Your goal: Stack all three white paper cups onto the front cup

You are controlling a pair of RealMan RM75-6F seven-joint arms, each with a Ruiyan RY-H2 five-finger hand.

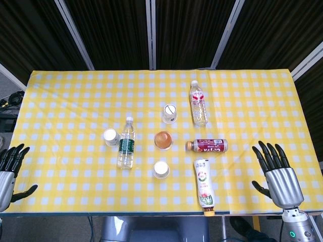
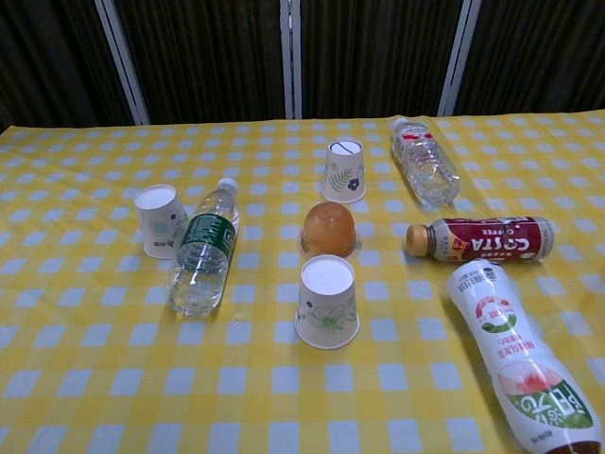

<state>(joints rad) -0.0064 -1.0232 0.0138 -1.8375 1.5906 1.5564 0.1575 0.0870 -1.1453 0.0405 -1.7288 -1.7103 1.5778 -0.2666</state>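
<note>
Three white paper cups stand upside down on the yellow checked tablecloth. The front cup (image 1: 161, 169) (image 2: 327, 302) is nearest me at the centre. The left cup (image 1: 110, 136) (image 2: 161, 220) stands beside a green-labelled bottle. The far cup (image 1: 170, 113) (image 2: 344, 171) is behind a round orange-brown item. My left hand (image 1: 9, 169) hovers at the table's left front edge, fingers spread, holding nothing. My right hand (image 1: 275, 169) is at the right front edge, fingers apart and empty. Neither hand appears in the chest view.
A round orange-brown item sits between the far and front cups. Lying bottles: green-labelled water (image 1: 126, 143) (image 2: 202, 249), clear water (image 1: 198, 103) (image 2: 423, 160), brown Costa (image 1: 207, 146) (image 2: 482, 238), white juice (image 1: 203, 185) (image 2: 518, 357).
</note>
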